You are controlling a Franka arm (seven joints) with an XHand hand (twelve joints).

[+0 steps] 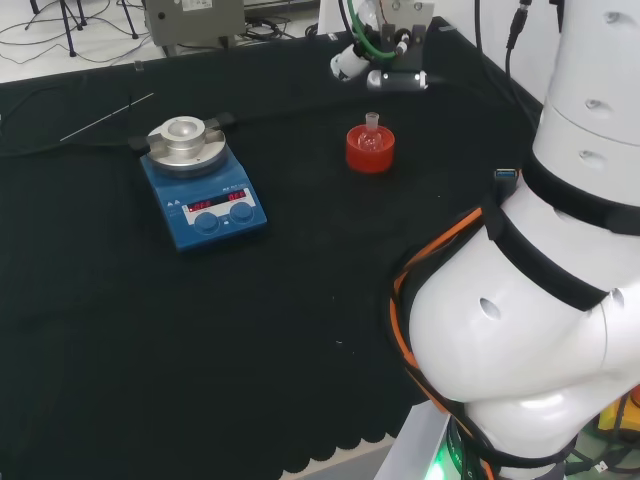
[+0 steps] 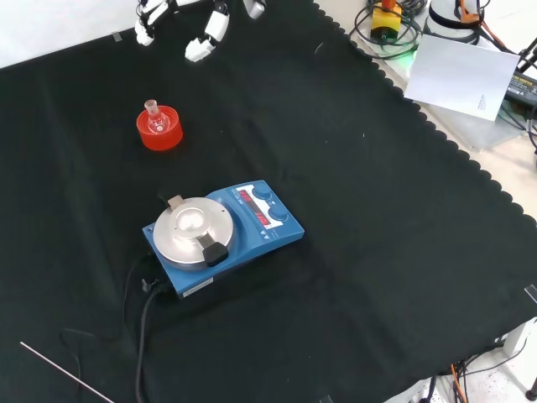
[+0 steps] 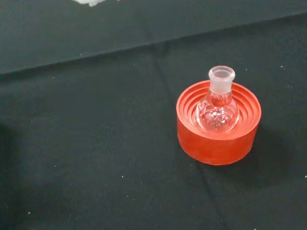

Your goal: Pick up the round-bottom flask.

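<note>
The round-bottom flask [image 3: 218, 108] is small and made of clear glass. It sits upright in the middle of a red ribbed stand [image 3: 218, 132], with its short neck pointing up. I take this stand as the landmark for all places. The stand rests on the black cloth of the counter [image 2: 377, 235].

In the front view, the hand [image 2: 205, 38] is at the top edge, above and a little to the right of the stand, and clearly apart from it. Its white and black fingers [image 2: 144, 32] hang down, spread and only lightly bent. They hold nothing and touch nothing.

In the head view, the hand [image 1: 385, 70] is farther off than the stand, just behind it, and again there is a gap between them.

A blue stirrer plate [image 2: 222, 235] with a round metal top stands well apart from the stand: below and to the right of it in the front view, to the left of it in the head view. A thin metal rod [image 1: 105, 117] lies on the cloth far to the left of the stand in the head view.
</note>
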